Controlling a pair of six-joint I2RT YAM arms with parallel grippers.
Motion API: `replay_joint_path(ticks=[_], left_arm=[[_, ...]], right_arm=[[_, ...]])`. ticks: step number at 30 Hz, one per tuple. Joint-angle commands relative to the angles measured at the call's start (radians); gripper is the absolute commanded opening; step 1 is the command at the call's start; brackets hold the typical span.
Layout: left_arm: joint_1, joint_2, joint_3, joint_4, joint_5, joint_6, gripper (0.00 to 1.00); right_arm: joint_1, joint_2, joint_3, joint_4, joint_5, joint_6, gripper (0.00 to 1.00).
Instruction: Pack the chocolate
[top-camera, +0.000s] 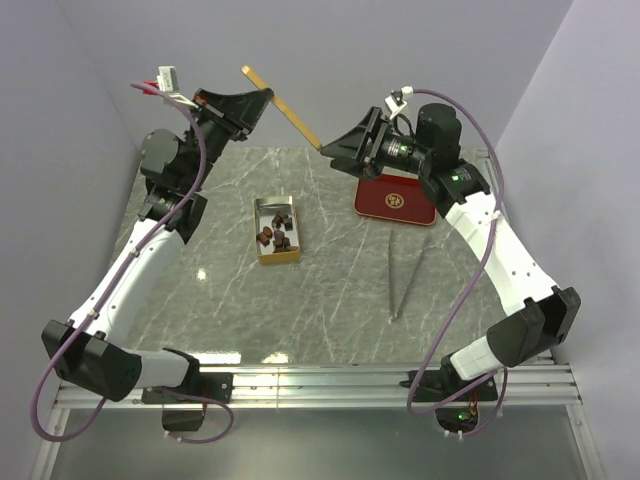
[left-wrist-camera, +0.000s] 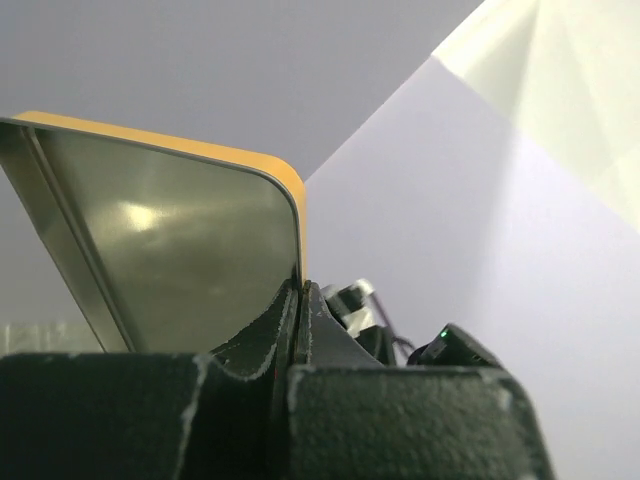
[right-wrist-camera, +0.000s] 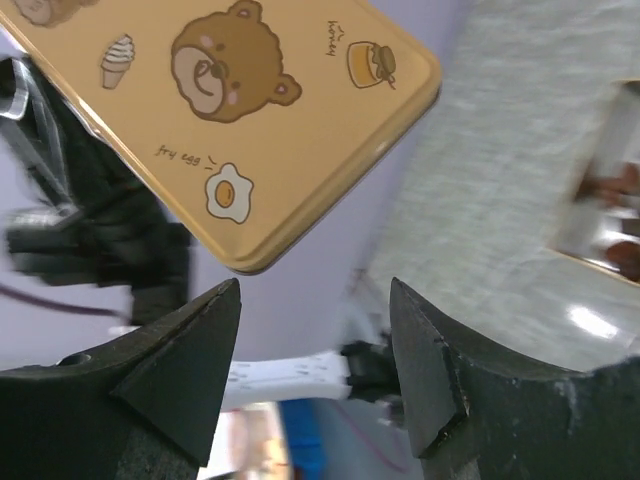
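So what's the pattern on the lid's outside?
Yellow-orange lid, cartoon prints: brown bear, fried egg, honey jar, ice cream. Clearest in right wrist view.

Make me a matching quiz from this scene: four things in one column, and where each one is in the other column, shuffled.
Things:
1. yellow lid
2. chocolate
3. tweezers
4. red tray

Places:
A. inside the gold tin
B. far right of the table, partly hidden by the right arm
C. held in the air by the left gripper
D. lying on the table, right of the tin

Pairs: 1-C, 2-A, 3-D, 4-B
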Motion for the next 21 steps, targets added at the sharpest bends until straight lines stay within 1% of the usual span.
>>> replay_joint_path(ticks=[1, 6, 9, 10, 11, 12, 16, 21], left_arm=[[0.001, -0.037, 0.002, 0.143, -0.017, -0.01, 0.0], [0.001, -0.063, -0.045, 0.209, -0.052, -0.036, 0.0], [0.001, -0.057, -0.049, 0.233, -0.04, -0.05, 0.0], [0.003, -0.054, -0.052, 0.247, -0.034, -0.056, 0.0], [0.001, -0.048, -0.052, 0.256, -0.018, -0.064, 0.0], [0.001, -0.043, -0.052, 0.269, -0.018, -0.071, 0.0], [0.001, -0.037, -0.062, 0.289, -0.024, -0.084, 0.0], [0.001, -0.025, -0.05, 0.301, -0.009, -0.085, 0.0]], right_arm=[[-0.024, -0.065, -0.083, 0.382, -0.109, 0.301, 0.68], [-0.051, -0.099, -0.153, 0.54, -0.084, 0.41, 0.69], [-0.056, -0.101, -0.215, 0.696, -0.068, 0.525, 0.7], [-0.058, -0.094, -0.224, 0.783, -0.066, 0.585, 0.7], [-0.058, -0.081, -0.226, 0.806, -0.065, 0.603, 0.7], [-0.058, -0.073, -0.22, 0.819, -0.064, 0.613, 0.7], [-0.056, -0.045, -0.18, 0.779, -0.081, 0.613, 0.7], [-0.056, -0.035, -0.195, 0.761, -0.087, 0.645, 0.7]])
